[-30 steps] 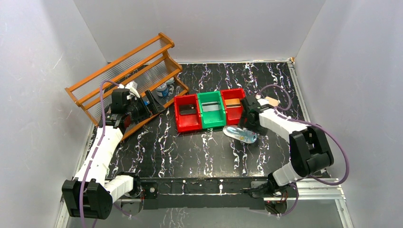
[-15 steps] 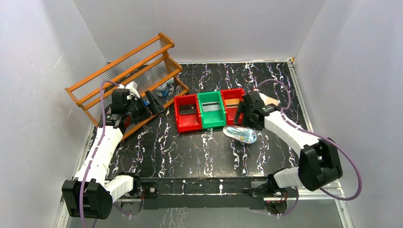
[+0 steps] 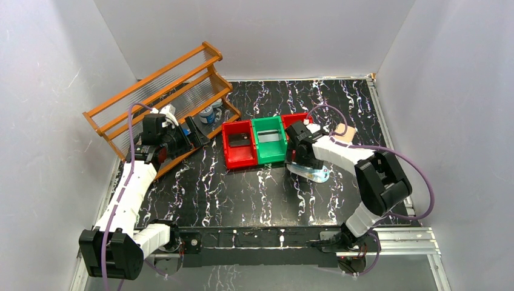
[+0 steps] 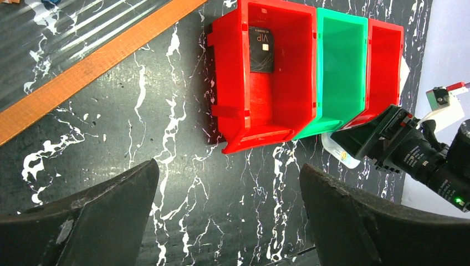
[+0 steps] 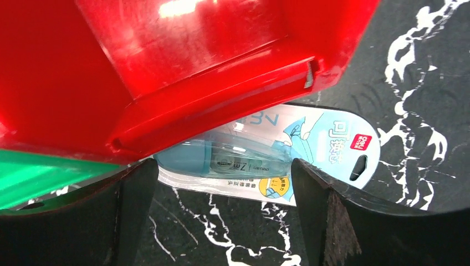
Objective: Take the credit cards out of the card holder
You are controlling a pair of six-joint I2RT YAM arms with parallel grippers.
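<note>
The tan card holder [image 3: 347,131] lies right of the bins, behind my right arm. One dark credit card [image 3: 239,139] [image 4: 261,50] sits in the left red bin [image 3: 237,159]. A silvery card [image 3: 271,138] rests in the green bin [image 3: 270,156]. My right arm hides the inside of the right red bin [image 3: 301,117]. My right gripper [image 3: 298,156] [image 5: 221,221] is open and holds nothing, low at that bin's front edge, over a white-and-teal oval package [image 5: 266,160]. My left gripper [image 3: 200,132] [image 4: 230,216] hangs open and holds nothing, left of the bins by the rack.
A wooden rack [image 3: 163,91] leans at the back left with small items under it. The three bins stand side by side mid-table. The oval package [image 3: 315,174] lies partly under the right red bin's front lip [image 5: 221,105]. White walls enclose the table.
My right gripper has swung left from beside the oval package to the front of the right red bin, covering its inside. The left arm has not moved.
</note>
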